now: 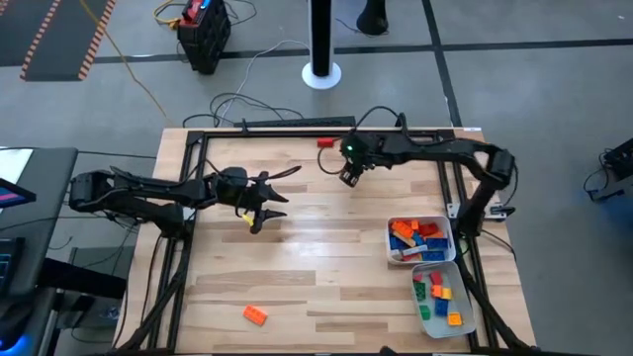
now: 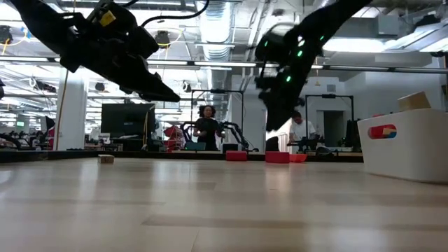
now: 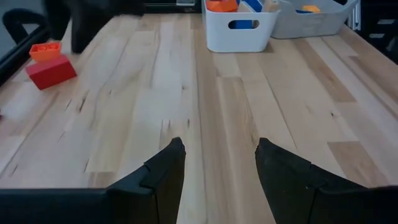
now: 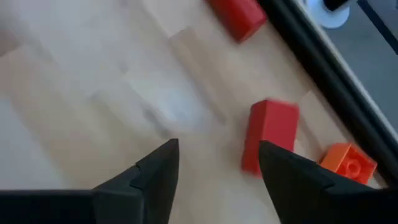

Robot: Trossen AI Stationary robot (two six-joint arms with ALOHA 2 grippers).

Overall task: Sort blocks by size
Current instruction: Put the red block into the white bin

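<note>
My right gripper (image 1: 348, 178) hovers open above the far middle of the table, clear of the wood in the low view (image 2: 276, 115). In its wrist view, a red oblong block (image 4: 270, 134) lies flat just beyond its fingers, with an orange block (image 4: 348, 163) and a second red block (image 4: 239, 15) near the table's dark frame. My left gripper (image 1: 282, 191) stands open and empty over the left middle (image 3: 221, 180). Its wrist view shows a red block (image 3: 51, 71) and an orange block (image 3: 45, 50) farther off. Another orange block (image 1: 255, 315) lies near the front left.
Two white trays stand at the right edge, one (image 1: 392, 247) with blue, red and orange blocks and one nearer (image 1: 465, 314) with green, blue and orange blocks. A dark frame rail (image 1: 297, 124) runs along the far edge. Bare wood lies between the arms.
</note>
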